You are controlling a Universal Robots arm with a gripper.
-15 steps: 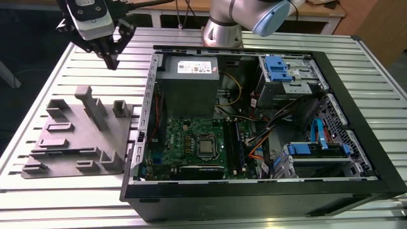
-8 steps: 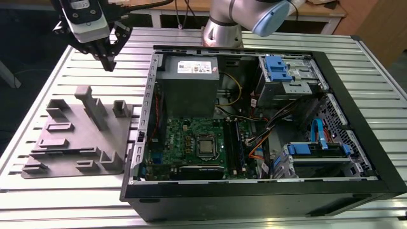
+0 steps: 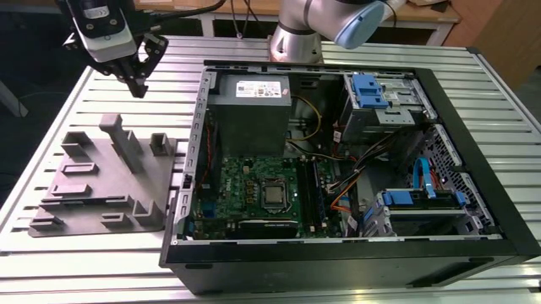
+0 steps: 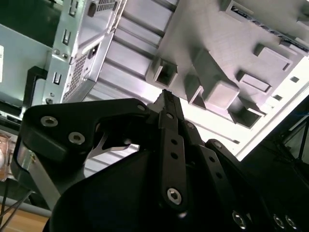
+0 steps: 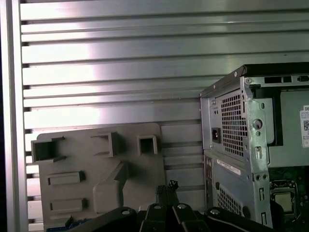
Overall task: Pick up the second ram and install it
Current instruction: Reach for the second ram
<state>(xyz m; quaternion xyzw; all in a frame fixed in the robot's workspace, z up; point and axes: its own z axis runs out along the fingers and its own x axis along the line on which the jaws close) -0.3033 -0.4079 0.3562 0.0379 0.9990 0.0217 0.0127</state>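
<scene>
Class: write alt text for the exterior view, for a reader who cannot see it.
The arm's shut pincer hangs above a slatted table, near a grey holder tray. On the exterior view's right lies an open computer case, motherboard exposed.

Matte grey all over the moulded fixture plate (image 3: 101, 190). Silver, striped with parallel ribs, across the slatted table (image 3: 50, 114). Black for the computer case (image 3: 338, 266) and gripper (image 3: 138, 92); green on the motherboard (image 3: 245, 183); grey on the power-supply box (image 3: 249, 123); blue on the drive latches (image 3: 369, 92).

A grey fixture tray (image 3: 95, 190) lies beside the open computer case (image 3: 338, 266) on a slatted table (image 3: 85, 266).
</scene>
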